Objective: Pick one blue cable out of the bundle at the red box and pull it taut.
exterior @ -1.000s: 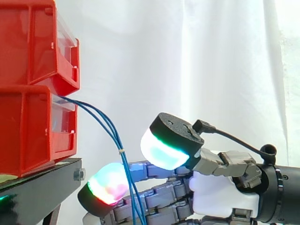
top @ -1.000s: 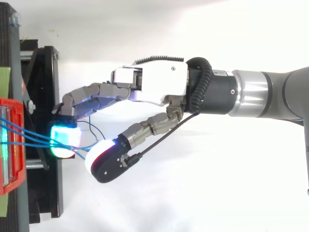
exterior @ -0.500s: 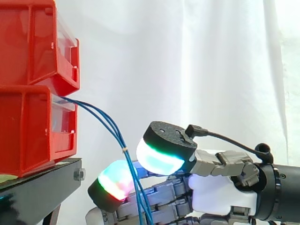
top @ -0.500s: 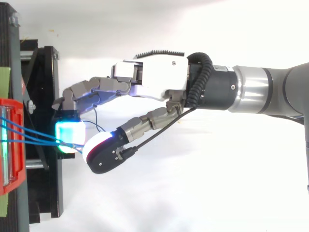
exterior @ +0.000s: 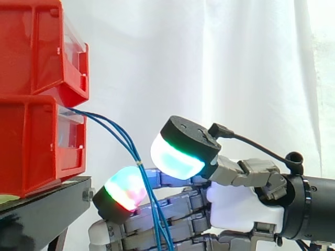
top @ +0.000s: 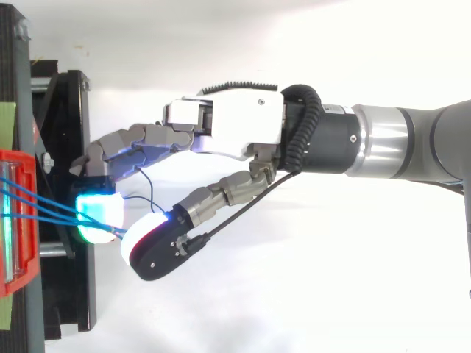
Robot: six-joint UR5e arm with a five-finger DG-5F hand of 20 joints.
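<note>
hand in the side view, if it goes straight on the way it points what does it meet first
Probably the front edge of the black stand, just below the lower red bin. The blue cables cross in front of the hand. Depth is unclear, so this is a guess.

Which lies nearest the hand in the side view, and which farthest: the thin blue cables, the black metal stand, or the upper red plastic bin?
1. Thin blue cables, crossing the hand itself.
2. Black metal stand, lower left, just left of the hand.
3. Upper red plastic bin, top left.
</note>
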